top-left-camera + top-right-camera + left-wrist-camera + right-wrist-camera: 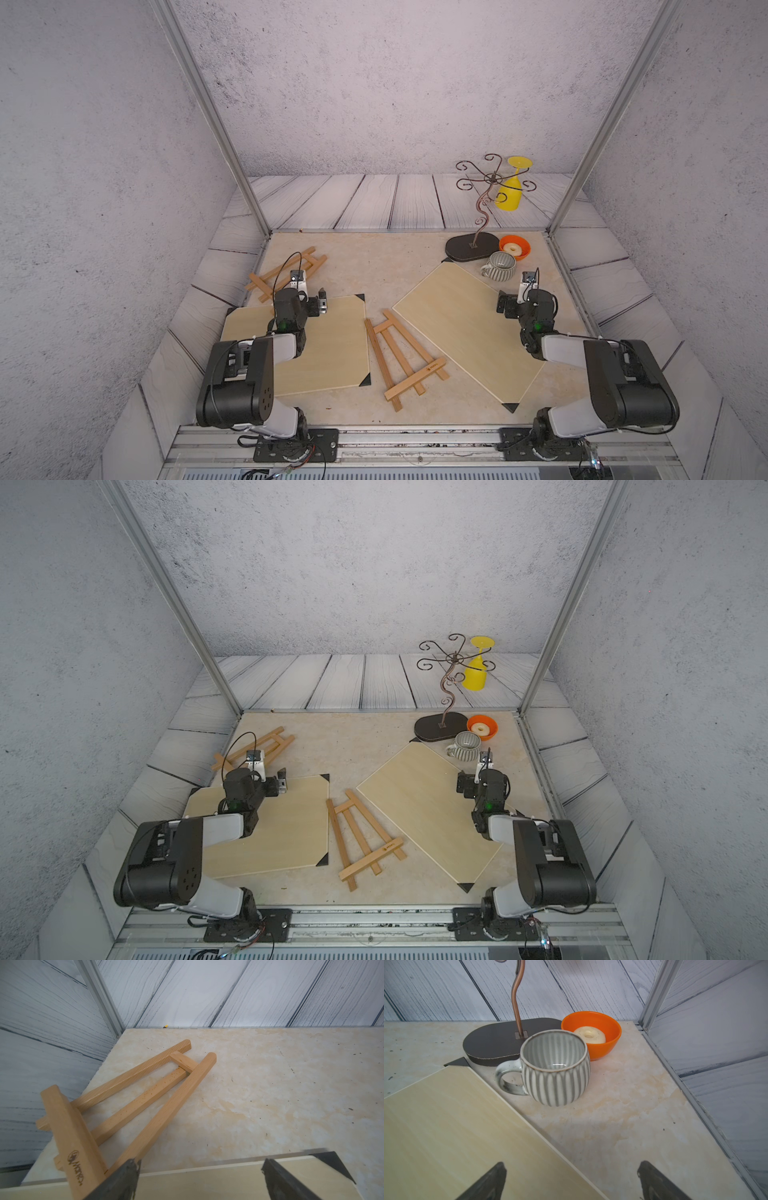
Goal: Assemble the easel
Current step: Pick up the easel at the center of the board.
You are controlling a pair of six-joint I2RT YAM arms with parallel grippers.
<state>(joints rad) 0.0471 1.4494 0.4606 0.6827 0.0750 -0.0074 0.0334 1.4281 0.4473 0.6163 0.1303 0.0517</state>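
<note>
One easel (145,1096) lies flat on the table just ahead of the left gripper (201,1164) and to its left, top end pointing away. A second easel (415,380) lies flat between the two grippers, back toward the arm bases, in the gap between the two boards. The left gripper hovers over the far edge of the left board (332,349), fingers spread wide and empty. The right gripper (572,1164) hangs over an edge of the right board (453,328), equally spread and holding nothing. A mug (556,1072) stands just ahead of it, with a bowl (602,1051) and a stand (492,1043) beyond.

The easel looks like light, stiff wood, with thin rails that should not bend. It seems smooth enough to slide on the table if nudged. Lying flat, it offers little to get under. A side rail gripped across its width, or the short top crosspiece, seems the surest hold. The rear leg probably swings, so it may flop when lifted.

In both top views the left arm covers part of the first easel. The left wrist view cuts its ledge off behind a finger and at the picture's bottom edge, so I cannot tell whether the ledge rests on the board. No hinge shows on either easel.
</note>
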